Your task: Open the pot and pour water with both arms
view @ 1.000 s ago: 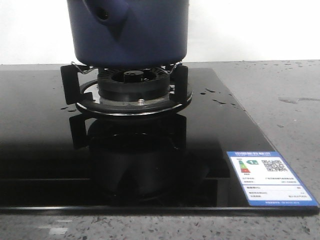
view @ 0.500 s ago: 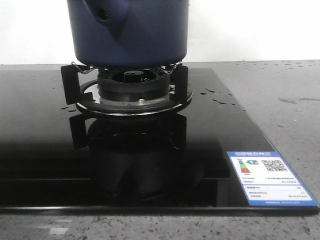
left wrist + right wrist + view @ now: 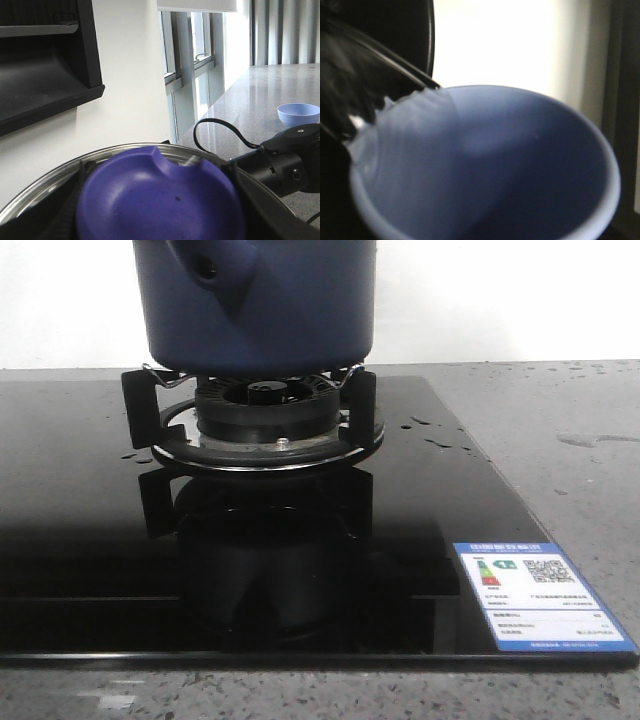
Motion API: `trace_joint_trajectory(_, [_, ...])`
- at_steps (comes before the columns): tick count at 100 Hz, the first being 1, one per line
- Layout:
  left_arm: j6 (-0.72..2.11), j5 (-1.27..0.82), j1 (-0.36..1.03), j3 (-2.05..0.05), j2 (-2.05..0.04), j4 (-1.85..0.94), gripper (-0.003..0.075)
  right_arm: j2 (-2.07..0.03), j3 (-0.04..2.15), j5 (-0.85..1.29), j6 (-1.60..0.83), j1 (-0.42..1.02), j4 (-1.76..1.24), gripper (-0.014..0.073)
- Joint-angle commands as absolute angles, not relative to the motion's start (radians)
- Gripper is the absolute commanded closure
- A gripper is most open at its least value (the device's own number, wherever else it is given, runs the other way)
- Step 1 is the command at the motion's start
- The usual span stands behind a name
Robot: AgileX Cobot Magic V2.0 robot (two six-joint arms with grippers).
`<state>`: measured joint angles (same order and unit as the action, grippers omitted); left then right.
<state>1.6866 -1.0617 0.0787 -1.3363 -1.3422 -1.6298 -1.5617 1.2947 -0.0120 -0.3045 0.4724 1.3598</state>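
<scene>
nothing has moved since the earlier frames. dark navy pot sits on the burner grate, glossy straight sides, stubby tubular handle with an end hole. in the left wrist view a purple lid knob fills the frame; finger state can't be told. right wrist view is filled by a pale blue cup, grip unclear.
</scene>
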Motion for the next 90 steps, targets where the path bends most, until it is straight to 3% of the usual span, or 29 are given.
trace_joint_trajectory(1, [1.679,-1.073,0.080,-1.372,-1.308,-1.742,0.0468,-1.519,1.328,-0.022,-0.312,0.473,1.372,0.0317])
trace_joint_trajectory(14, [1.679,-1.073,0.080,-1.372,-1.308,-1.742,0.0468,-1.519,1.328,-0.022,-0.314,0.473,1.378,0.0317])
trace_joint_trajectory(46, [1.679,-1.073,0.080,-1.372,-1.308,-1.740,0.0468,-1.519,1.330,-0.039,-0.314,0.475,1.777,0.0317])
trace_joint_trajectory(81, [1.679,-1.073,0.080,-1.372,-1.308,-1.738,0.0468,-1.519,1.372,-0.031,-0.314,0.475,1.801,0.0317])
trace_joint_trajectory(90, [1.679,-1.073,0.080,-1.372,-1.308,-1.738,0.0468,-1.519,1.373,-0.036,-0.245,0.475,1.681,0.0317])
